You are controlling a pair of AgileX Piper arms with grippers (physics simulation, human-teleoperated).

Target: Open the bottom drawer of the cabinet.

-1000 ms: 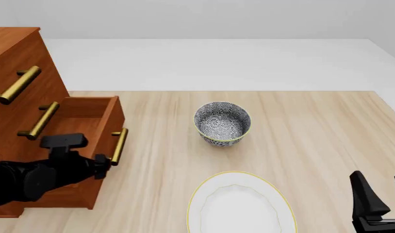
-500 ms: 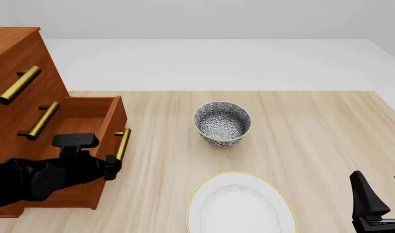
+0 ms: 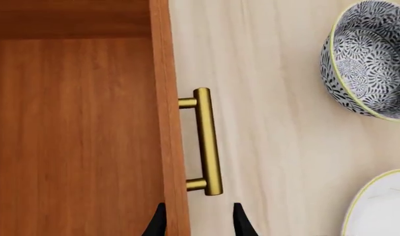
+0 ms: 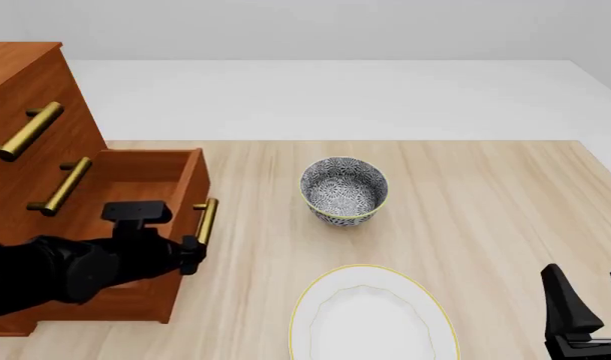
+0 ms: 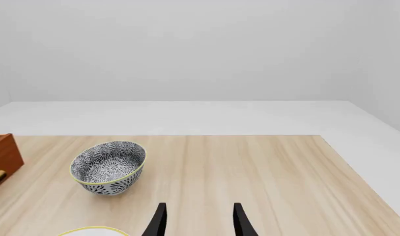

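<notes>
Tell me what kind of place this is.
Probably a simulated tabletop test scene, not a real room: a bare wooden table against blank white surroundings, holding only a cabinet, a patterned bowl and a white plate.

Front view: fixed, high at the table's [image 4: 486, 195] near edge, facing the far edge. Left wrist view: close, straight down over the drawer handle [image 3: 207, 142] near the left edge. Right wrist view: low, facing the far edge; all share the bowl [image 5: 109, 167].
</notes>
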